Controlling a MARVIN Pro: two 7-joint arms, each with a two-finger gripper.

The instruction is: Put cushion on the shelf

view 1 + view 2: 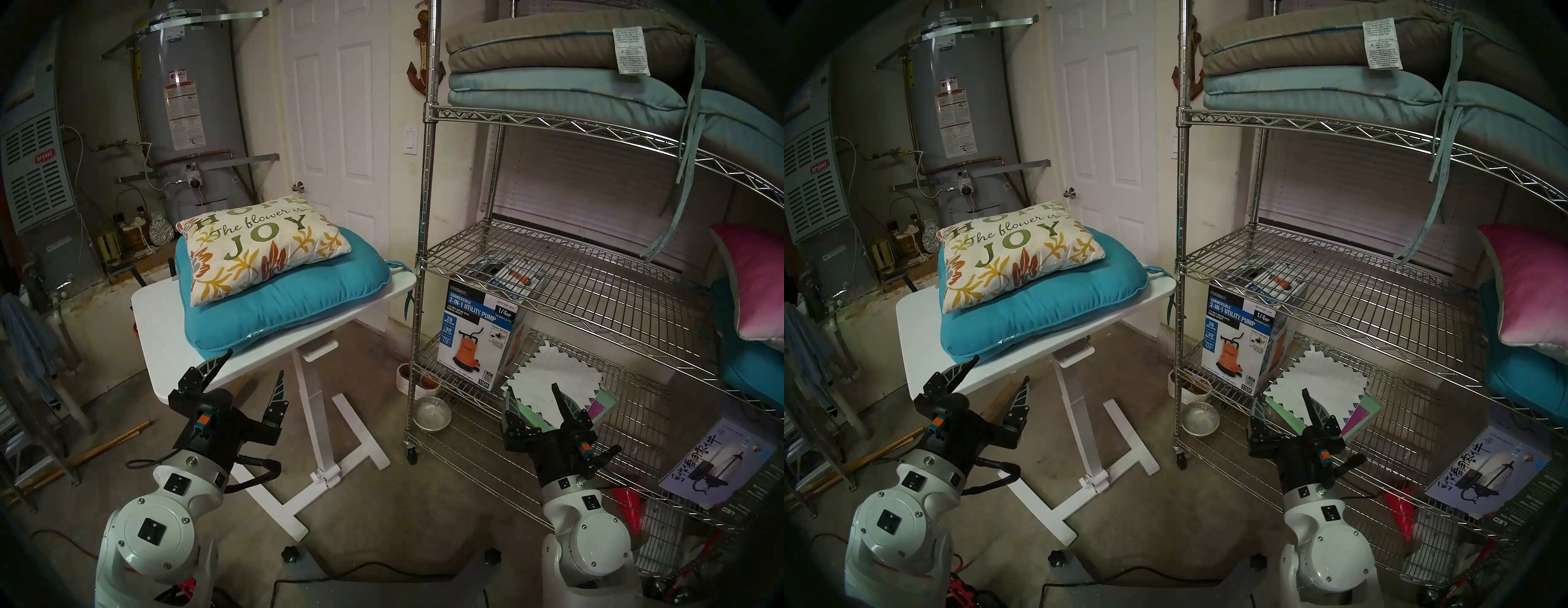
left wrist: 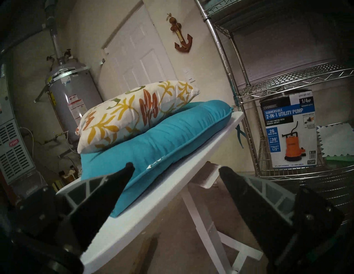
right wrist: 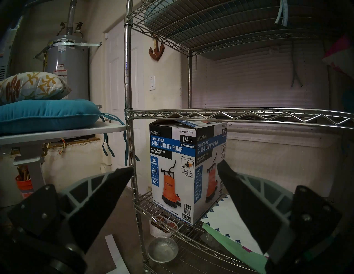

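The cream cushion (image 1: 259, 246) with green "HOPE"/"JOY" lettering and orange and yellow leaves lies on a teal seat cushion (image 1: 292, 305) on the white tilting table (image 1: 161, 314). It also shows in the left wrist view (image 2: 134, 114) and the right wrist view (image 3: 32, 87). The chrome wire shelf (image 1: 572, 271) stands to the right, its middle tier mostly bare. My left gripper (image 1: 252, 367) is open and empty, just in front of the table's front edge. My right gripper (image 1: 532, 392) is open and empty, in front of the shelf's lower tier.
A utility pump box (image 1: 483, 335) and white paper (image 1: 547, 382) sit on a lower tier. Folded seat cushions (image 1: 551, 68) fill the top tier. A pink pillow (image 1: 755, 280) lies at the middle tier's right end. A water heater (image 1: 186, 93) and a door (image 1: 339, 127) stand behind.
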